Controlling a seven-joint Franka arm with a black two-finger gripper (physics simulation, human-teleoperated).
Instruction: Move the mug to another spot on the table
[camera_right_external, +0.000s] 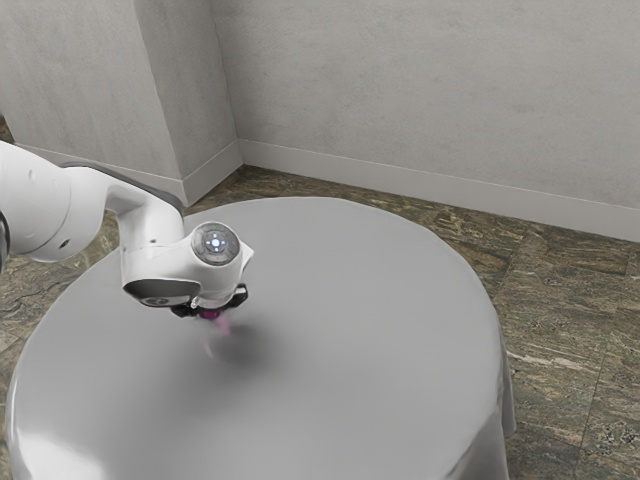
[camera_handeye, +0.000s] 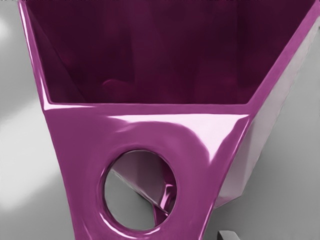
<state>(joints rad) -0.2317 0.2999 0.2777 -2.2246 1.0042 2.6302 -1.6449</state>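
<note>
Soft even light, diffuse shadow on the table (camera_right_external: 400, 330), glossy glare on the mug (camera_handeye: 150, 130).

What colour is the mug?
Glossy magenta-purple, darker inside; the mug shows best in the wrist view.

Glossy magenta mug (camera_handeye: 150, 125) (angular, ring handle) sits upright.

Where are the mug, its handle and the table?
mug (camera_right_external: 213, 315), exterior view, its visible pink side.
handle (camera_handeye: 150, 135), wrist view, loop between rim and hole.
table (camera_right_external: 400, 330), exterior view, bare top.
</note>
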